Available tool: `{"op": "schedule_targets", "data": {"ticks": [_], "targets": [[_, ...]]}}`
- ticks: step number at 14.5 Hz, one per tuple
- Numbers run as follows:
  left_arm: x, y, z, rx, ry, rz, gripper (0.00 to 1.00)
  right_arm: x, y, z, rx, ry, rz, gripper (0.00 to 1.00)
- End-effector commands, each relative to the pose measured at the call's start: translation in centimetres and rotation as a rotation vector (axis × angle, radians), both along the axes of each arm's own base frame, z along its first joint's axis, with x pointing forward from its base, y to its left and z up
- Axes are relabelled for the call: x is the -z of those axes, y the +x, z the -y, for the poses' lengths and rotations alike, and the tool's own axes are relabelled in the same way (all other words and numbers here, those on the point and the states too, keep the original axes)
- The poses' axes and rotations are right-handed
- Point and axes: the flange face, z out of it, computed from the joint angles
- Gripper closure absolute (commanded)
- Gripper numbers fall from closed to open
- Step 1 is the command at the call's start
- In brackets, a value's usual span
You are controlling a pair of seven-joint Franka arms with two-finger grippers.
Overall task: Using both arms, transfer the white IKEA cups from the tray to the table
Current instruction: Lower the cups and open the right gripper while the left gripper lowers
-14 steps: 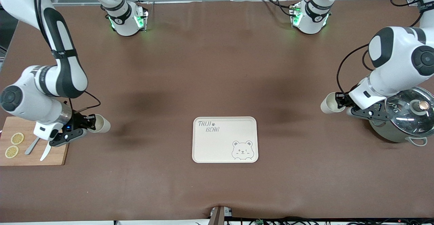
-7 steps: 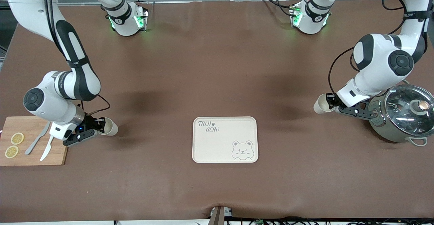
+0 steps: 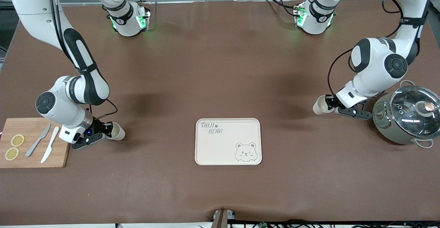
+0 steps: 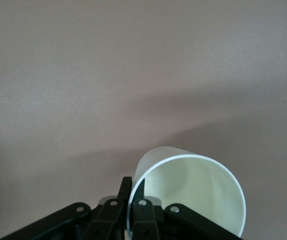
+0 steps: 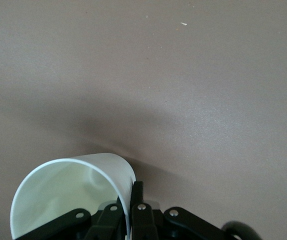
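The left claw (image 3: 330,103) hangs over bare brown tabletop (image 3: 220,66) toward the left arm's end, between the cream bear tray (image 3: 228,141) and the grey-green pot (image 3: 405,116) with its glass lid. It is pinching the rim of a white cup (image 3: 319,106), one finger inside the wall and one outside, with the cup held roughly upright and its mouth turned toward the wrist. In the left wrist view the same cup (image 4: 191,192) shows its pale inside, the black fingers (image 4: 142,212) clamped on its edge.

The right claw (image 3: 107,130) hangs over the tabletop toward the right arm's end, just beside the wooden cutting board (image 3: 32,159), which carries two lemon slices (image 3: 14,147) and two knives (image 3: 44,144). It pinches the second white cup (image 3: 117,132) by the rim in the same way, also held roughly upright. The right wrist view shows that cup (image 5: 71,195) with fingers (image 5: 136,210) gripping its wall.

The tray lies flat, about midway between the two claws and well apart from both cups.
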Motion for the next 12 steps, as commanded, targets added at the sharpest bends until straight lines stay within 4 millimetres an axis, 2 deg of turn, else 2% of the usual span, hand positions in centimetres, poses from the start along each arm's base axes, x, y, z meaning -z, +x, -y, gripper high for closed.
{"op": "schedule_targets", "data": {"ticks": [1,5,7,8,12], "targets": [[2.4,0.1,-0.4,-0.007,-0.024,0.034,1.00,0.4,-0.3,-0.1,-0.002,0.022,0.012,1.00],[5.0,0.3,-0.5,0.004,-0.029,0.056,1.00,0.4,-0.3,-0.3,-0.003,0.022,0.015,0.98],[6.2,0.5,-0.6,0.001,-0.032,0.070,1.00,0.3,-0.2,-0.3,-0.001,0.021,0.017,0.40],[6.8,0.5,-0.6,-0.002,-0.034,0.076,1.00,0.2,0.0,-0.2,0.000,0.022,0.018,0.00],[8.1,0.7,-0.6,0.005,-0.036,0.096,1.00,-0.2,0.3,-0.4,-0.001,0.024,0.020,0.00]]}}
